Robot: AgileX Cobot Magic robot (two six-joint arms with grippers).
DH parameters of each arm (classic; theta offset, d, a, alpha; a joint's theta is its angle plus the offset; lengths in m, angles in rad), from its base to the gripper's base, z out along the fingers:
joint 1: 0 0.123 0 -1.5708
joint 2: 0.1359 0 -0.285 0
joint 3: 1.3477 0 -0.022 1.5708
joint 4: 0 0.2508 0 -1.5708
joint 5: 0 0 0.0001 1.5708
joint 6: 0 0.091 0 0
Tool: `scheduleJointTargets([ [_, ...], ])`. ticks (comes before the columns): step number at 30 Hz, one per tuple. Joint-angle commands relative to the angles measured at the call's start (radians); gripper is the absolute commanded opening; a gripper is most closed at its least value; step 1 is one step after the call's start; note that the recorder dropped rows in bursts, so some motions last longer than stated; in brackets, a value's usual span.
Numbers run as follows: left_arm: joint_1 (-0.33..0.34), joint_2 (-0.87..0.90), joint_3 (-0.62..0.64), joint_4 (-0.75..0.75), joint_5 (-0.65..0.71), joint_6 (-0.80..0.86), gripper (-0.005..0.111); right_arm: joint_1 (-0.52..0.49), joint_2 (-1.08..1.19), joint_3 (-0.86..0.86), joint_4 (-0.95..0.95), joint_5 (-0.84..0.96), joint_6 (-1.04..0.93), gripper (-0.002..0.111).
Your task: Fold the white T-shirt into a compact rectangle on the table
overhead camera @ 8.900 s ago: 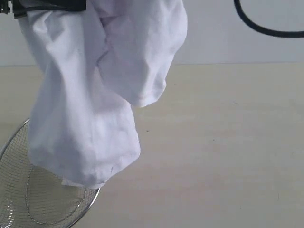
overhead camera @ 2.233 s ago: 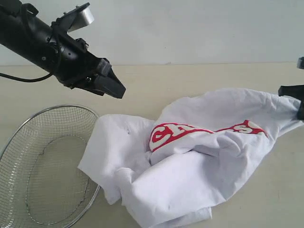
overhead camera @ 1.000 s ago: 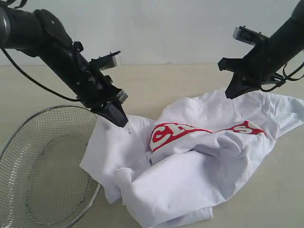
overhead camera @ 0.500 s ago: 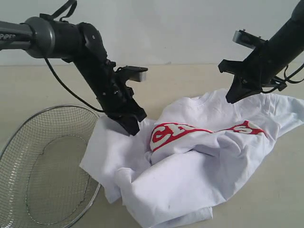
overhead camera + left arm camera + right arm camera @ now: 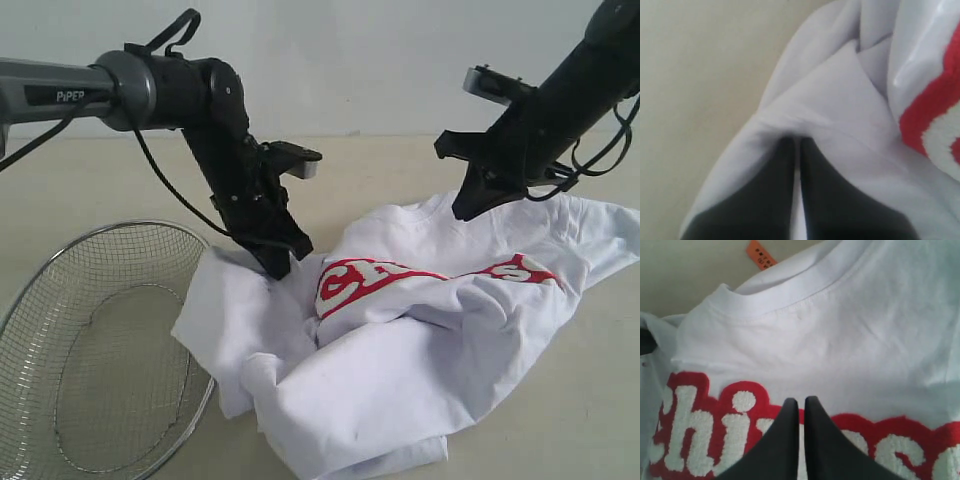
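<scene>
Left fingers (image 5: 771, 200), together, touch the white T-shirt (image 5: 420, 370); right fingers (image 5: 781, 440), together, hover above

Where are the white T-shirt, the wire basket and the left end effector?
white T-shirt (image 5: 400, 380), exterior view, plain cloth below lettering.
wire basket (image 5: 45, 340), exterior view, mesh wall.
left end effector (image 5: 797, 143), left wrist view, between fingertips.

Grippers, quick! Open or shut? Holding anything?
Left gripper: shut, tips on the white T-shirt; whether it pinches cloth cannot be told.
Right gripper: shut, holding nothing.
</scene>
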Motion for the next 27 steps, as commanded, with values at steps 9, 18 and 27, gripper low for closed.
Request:
scheduleJointTargets([
  [9, -0.013, 0.015, -0.017, 0.060, -0.010, -0.029, 0.005, 0.007, -0.009, 0.000, -0.011, -0.021, 0.002, 0.000],
  [18, -0.013, 0.055, -0.017, 0.086, -0.014, -0.029, 0.005, 0.007, -0.009, 0.000, -0.011, -0.033, 0.000, 0.000],
  [27, -0.013, 0.058, -0.017, 0.232, -0.064, -0.100, 0.005, 0.007, -0.009, 0.000, -0.011, -0.040, 0.002, 0.000],
])
